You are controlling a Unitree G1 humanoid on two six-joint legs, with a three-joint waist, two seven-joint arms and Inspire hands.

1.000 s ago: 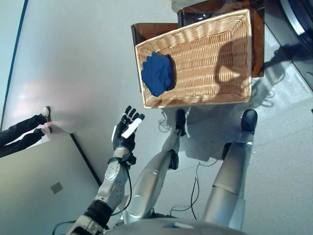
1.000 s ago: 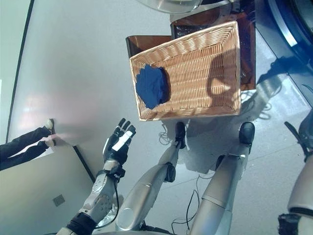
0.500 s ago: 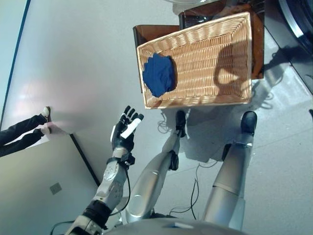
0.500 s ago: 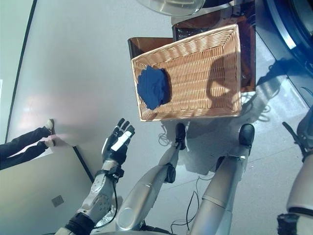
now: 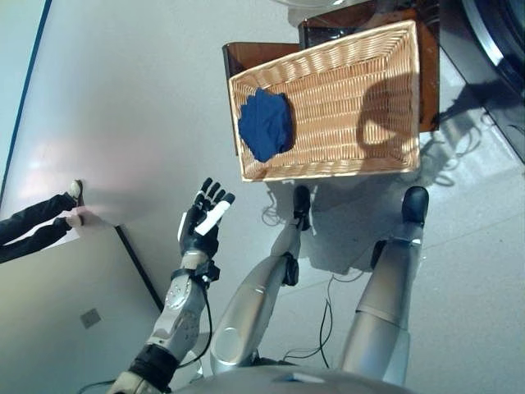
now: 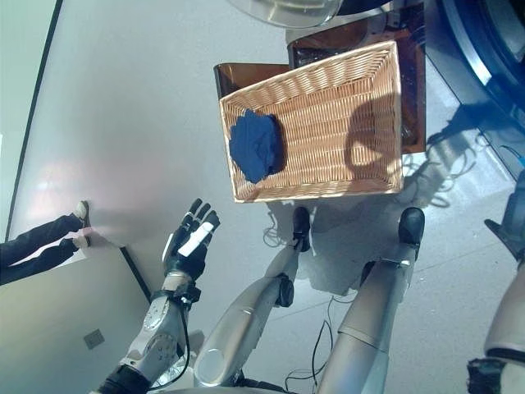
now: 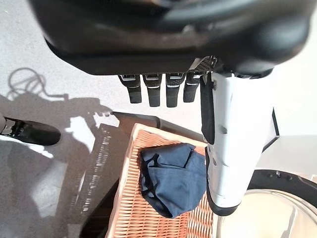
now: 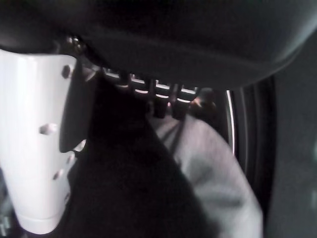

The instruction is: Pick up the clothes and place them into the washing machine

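Note:
A dark blue cloth (image 5: 265,125) lies bunched at the left end of a wicker basket (image 5: 328,170); it shows too in the left wrist view (image 7: 173,181). My left hand (image 5: 201,226) hovers open over the floor, nearer to me than the basket and apart from it, palm up and holding nothing. My right hand (image 8: 163,99) shows partly at the right edge of the right eye view and in its wrist view, with straight fingers. Past it lie a grey cloth (image 8: 213,168) and a dark cloth (image 8: 129,188) beside the washing machine's round rim (image 8: 242,129).
The basket rests on dark brown stands (image 5: 246,53). The washing machine's dark blue front (image 6: 480,49) curves along the upper right, its round door (image 6: 287,8) at the top. A person's legs (image 5: 37,222) stand at the left, by a grey panel (image 5: 66,304).
My left hand has drifted a little to the left and towards me, still open. The whole picture has shifted slightly. The blue cloth stays in the basket.

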